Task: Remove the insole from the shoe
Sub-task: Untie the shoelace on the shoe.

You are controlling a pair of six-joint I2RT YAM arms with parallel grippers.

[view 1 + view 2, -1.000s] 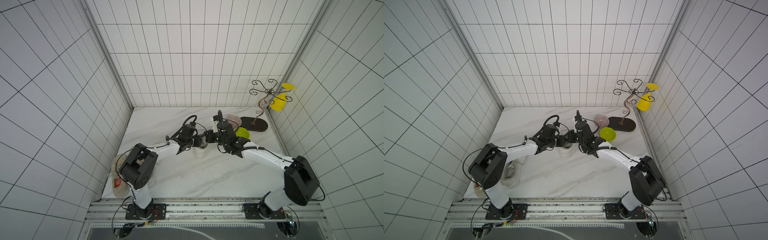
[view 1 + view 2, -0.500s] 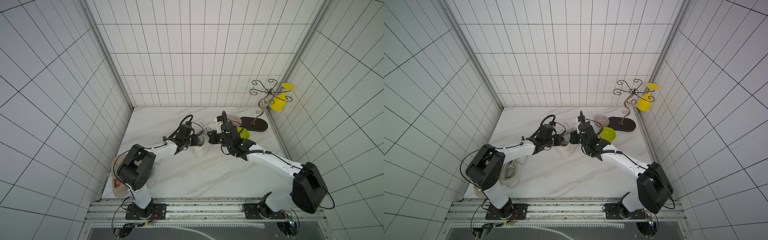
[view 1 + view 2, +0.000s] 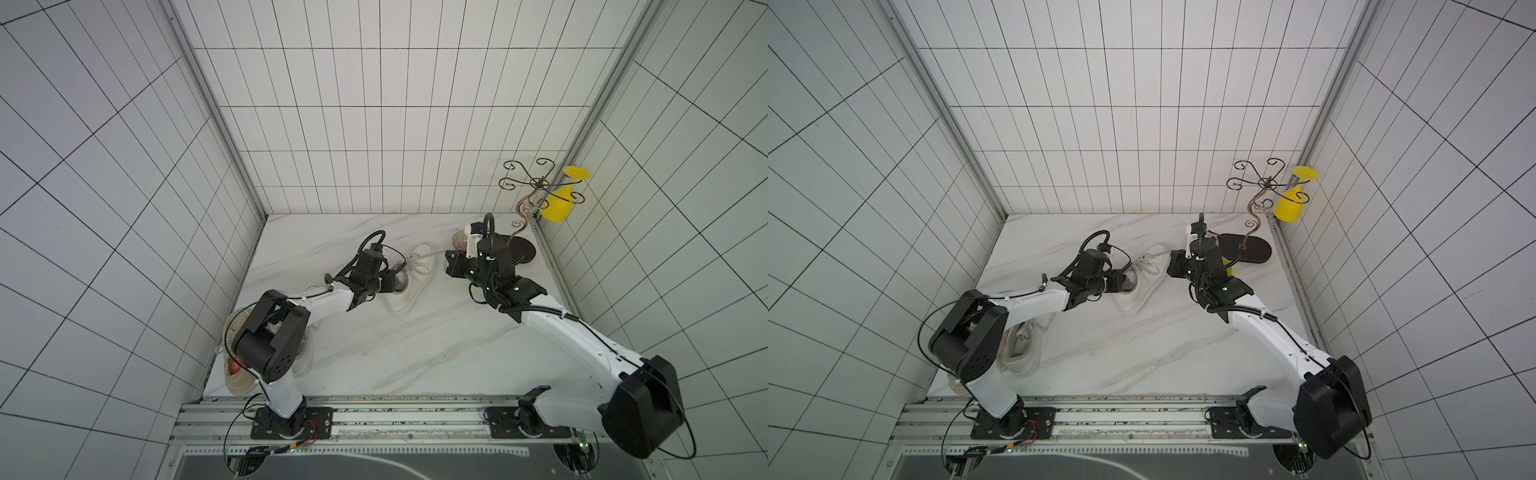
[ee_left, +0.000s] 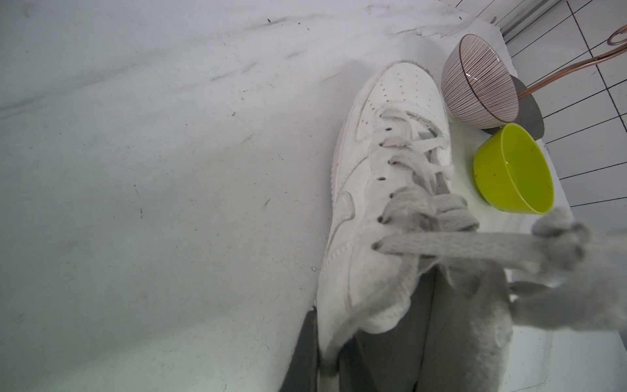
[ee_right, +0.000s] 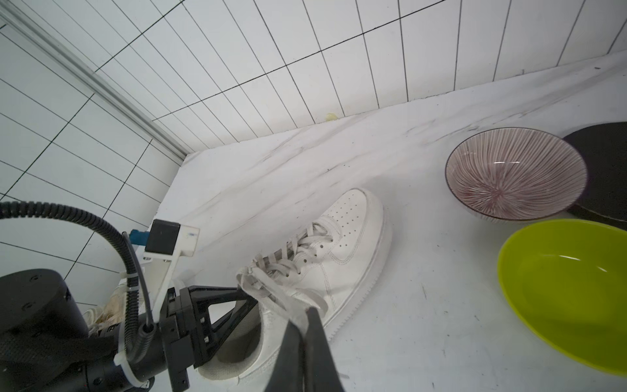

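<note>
In both top views I see the white shoe on the marble table, near the middle, its toe pointing toward the back right corner. My left gripper sits at the heel opening. My right gripper hangs just past the toe, and a lace is drawn straight from the shoe to it. A wire stand carrying a yellow glass stands in the back right corner. From the left wrist, the left gripper is clamped on the collar wall of the shoe, one finger outside and one inside. The lace runs taut across above the tongue. A striped bowl and a green bowl sit just beside the toe. From the right wrist, the right gripper has its jaws pressed together on the lace, which rises from the shoe. The left gripper reaches into the heel opening. The striped bowl and green bowl lie beyond the toe. I cannot make out the insole in any view, since the fingers cover much of the opening.
</note>
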